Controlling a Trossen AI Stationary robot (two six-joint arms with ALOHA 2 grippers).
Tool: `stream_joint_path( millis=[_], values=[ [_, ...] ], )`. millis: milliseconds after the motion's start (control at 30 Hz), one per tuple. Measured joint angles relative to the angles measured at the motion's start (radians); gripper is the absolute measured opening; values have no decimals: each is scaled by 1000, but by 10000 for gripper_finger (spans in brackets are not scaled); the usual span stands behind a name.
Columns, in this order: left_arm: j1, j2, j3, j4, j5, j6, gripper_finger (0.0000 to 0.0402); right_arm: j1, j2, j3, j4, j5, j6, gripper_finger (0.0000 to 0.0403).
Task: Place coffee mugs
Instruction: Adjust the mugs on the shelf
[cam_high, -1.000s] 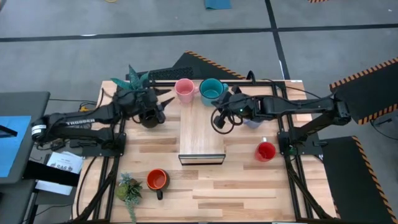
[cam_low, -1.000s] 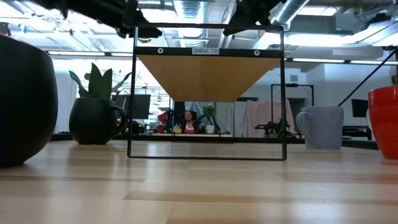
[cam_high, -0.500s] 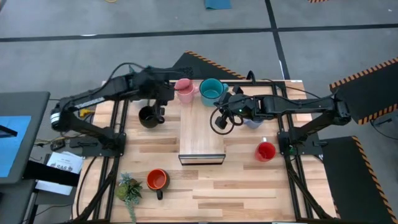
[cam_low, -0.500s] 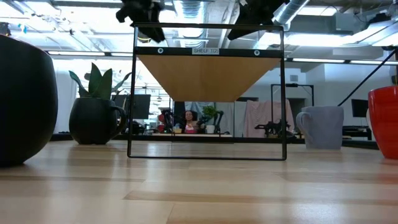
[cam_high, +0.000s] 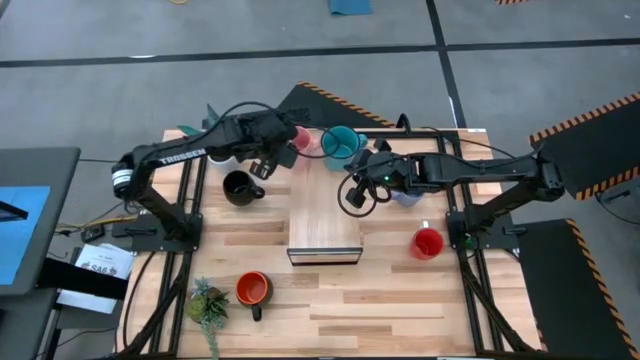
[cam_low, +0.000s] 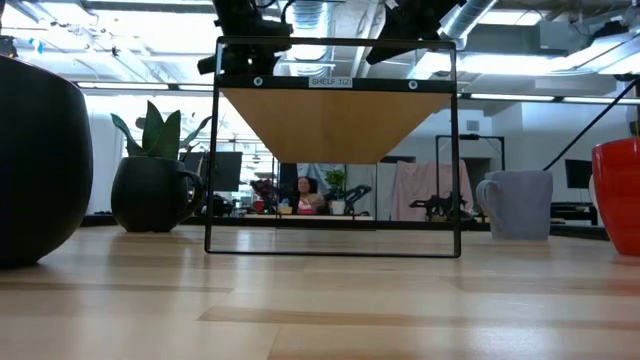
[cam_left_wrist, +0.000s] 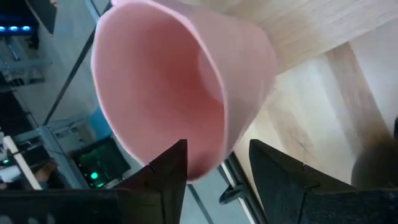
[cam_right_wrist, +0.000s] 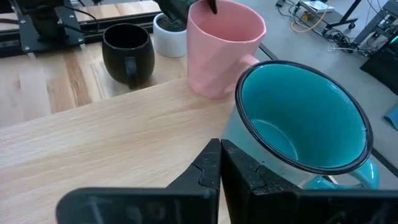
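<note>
The pink mug and the teal mug stand on the far end of the wooden shelf top. My left gripper is open at the pink mug on its left side, one finger over the hollow and one outside the wall. My right gripper is shut and hovers over the shelf top just near of the teal mug. On the table stand the black mug, the orange mug, the red mug and the pale blue mug, mostly hidden under my right arm from above. My left gripper's open fingers straddle the pink mug's rim on the mug's left side, coming from above and from the table's left. The mug stands upright on the shelf top. I cannot tell whether either finger touches the wall.
A potted plant in a white pot stands at the far left behind the black mug, another plant at the near left beside the orange mug. The shelf's black frame stands mid-table. Bare wood lies near of the shelf and between the red and orange mugs.
My left gripper has come down from over the black mug and swung toward the table's right and far edge, up to the pink mug on the shelf. The black mug has stayed where it was on the table. My right arm has kept still.
</note>
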Motion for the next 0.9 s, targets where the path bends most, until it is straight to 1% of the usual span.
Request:
stream_joint_path(
  millis=[200, 300, 400, 533, 567, 667, 800, 900],
  values=[
    [0, 23, 0, 6, 1, 4, 155, 0, 0, 0, -8, 0, 0, 26],
    [-5, 24, 0, 7, 2, 10, 140, 0, 0, 0, -14, 1, 1, 27],
    [-22, 23, 0, 21, -3, 25, 97, 0, 0, 0, -17, 1, 1, 32],
    [-43, 23, 6, 24, -3, 33, 19, 0, 0, 0, -17, 2, 7, 34],
    [-47, 23, 8, 44, -2, 33, 12, 0, 0, 0, -17, 2, 8, 32],
    [-55, 23, 11, 104, -4, 25, 12, 0, 0, 0, -17, 1, 9, 26],
    [-57, 23, 11, 116, 0, -4, 8, 0, 0, 0, -17, 1, 10, 26],
    [-58, 23, 11, 103, -31, -48, 7, 0, 0, 0, -19, 1, 11, 33]
  ],
)
